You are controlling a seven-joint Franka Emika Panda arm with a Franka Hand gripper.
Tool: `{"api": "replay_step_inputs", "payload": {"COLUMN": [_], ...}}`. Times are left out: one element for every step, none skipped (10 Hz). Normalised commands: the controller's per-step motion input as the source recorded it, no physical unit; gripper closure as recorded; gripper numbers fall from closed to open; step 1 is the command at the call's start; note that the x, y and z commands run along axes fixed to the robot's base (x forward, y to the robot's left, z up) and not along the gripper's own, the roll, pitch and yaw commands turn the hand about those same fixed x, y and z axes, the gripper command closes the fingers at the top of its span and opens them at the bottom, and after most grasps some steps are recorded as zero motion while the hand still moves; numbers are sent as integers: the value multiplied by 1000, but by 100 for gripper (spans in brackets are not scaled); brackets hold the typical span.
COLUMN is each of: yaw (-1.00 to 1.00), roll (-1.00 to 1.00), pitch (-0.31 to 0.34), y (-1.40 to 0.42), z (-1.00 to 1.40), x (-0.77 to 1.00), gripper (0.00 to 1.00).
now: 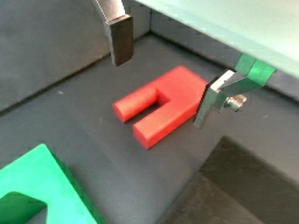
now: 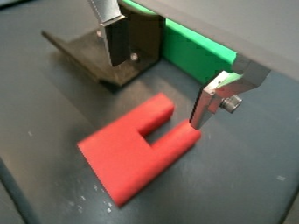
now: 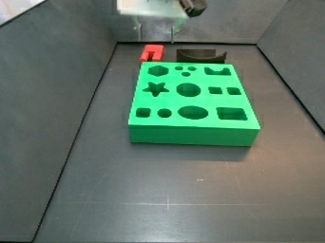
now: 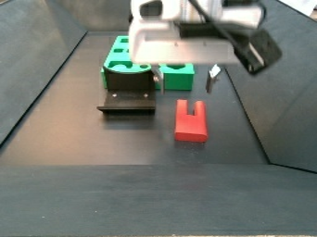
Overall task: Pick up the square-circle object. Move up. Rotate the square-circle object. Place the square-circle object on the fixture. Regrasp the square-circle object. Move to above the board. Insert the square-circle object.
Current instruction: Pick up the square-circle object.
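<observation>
Gripper: hanging above the floor with its jaws spread wide and holding nothing (image 1: 163, 74); in both wrist views the two silver fingers are standing well apart, with bare floor and part of the red piece showing between them (image 2: 158, 79).
Square-circle object: lying flat on the dark floor (image 1: 162, 105), its two prongs pointing away from the solid end; also showing in a wrist view (image 2: 136, 147) and in both side views (image 4: 190, 121) (image 3: 152, 53).
Object relative to gripper: sitting below the open fingers and not being touched; one finger (image 1: 215, 101) is hanging just beside one prong, the other finger (image 1: 121, 39) is standing clear of the block.
Fixture: sitting on the floor near the red block (image 4: 128, 97), apart from it; dark bracket also showing behind a finger (image 2: 100, 52).
Board: lying flat beyond the fixture and the block (image 3: 191, 100); green edge showing in a wrist view (image 2: 193, 48).
</observation>
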Motion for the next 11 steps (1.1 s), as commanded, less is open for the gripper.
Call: {"api": "replay_step_inputs", "payload": {"yaw": [0,0,0,0,0,11,3,0,37,0,0], "roll": [-259,-253,-220,-189,-90,-109,-117,-43,0,0,0], "pitch": [-114,-137,-113,-117,-119,-161,-149,-63,-84,0,0], "y": [97,60,11,0,0,0,0,0,-63,0,0], "z": [-629,-600,-531,-469,-331,-283,-137,-74,-60,0,0], "x": [-151,-120,-54,-71,-91,-143,-109,0,-26,0,0], "gripper": [0,0,0,0,0,0,0,0,0,100,100]}}
